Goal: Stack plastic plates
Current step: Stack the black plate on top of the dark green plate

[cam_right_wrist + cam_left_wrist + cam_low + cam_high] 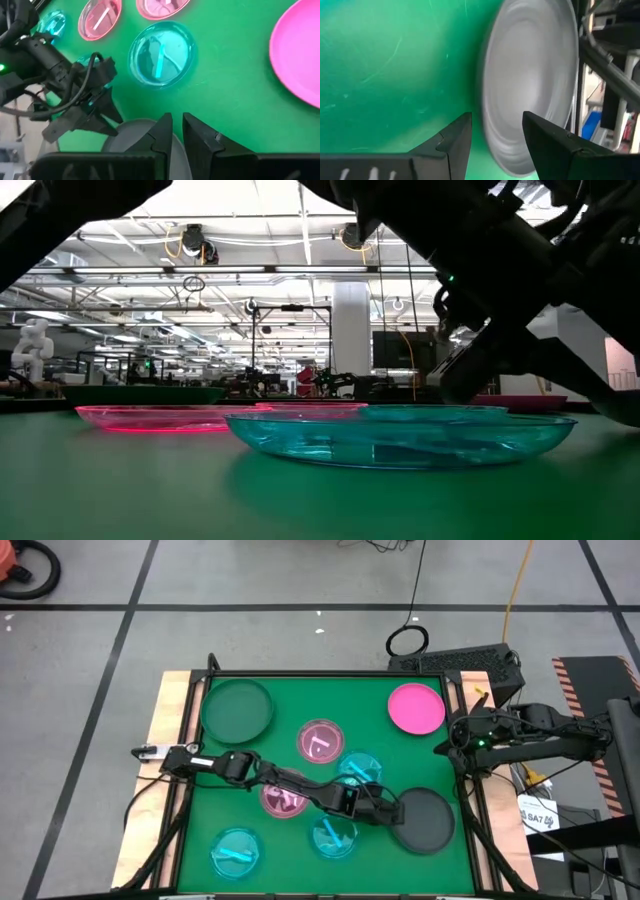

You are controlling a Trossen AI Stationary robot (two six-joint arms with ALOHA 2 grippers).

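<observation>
A dark plate point(428, 822) lies flat on the green mat near the table's right front; it looks grey in the left wrist view point(530, 75). My left gripper point(392, 812) is open at its left rim, one finger over the plate and one over the mat point(497, 132). Also flat on the mat are a dark green plate point(237, 708), a magenta plate point(416, 708), two pink plates point(320, 740) point(283, 798) and three cyan plates point(358, 768) point(333, 836) point(236, 850). My right gripper point(445, 745) waits shut at the right edge. My left gripper comes slanting down from the table's left, its open fingers astride the dark plate's left rim point(487, 125). Whether either finger touches the plate I cannot tell. The plate lies flat on the mat.
My left arm reaches across one pink plate point(283, 798) and between two cyan plates. Wooden boards point(165, 740) and black frame rails border the mat on both sides. Bare mat point(300, 870) shows along the near edge and around the dark plate.
</observation>
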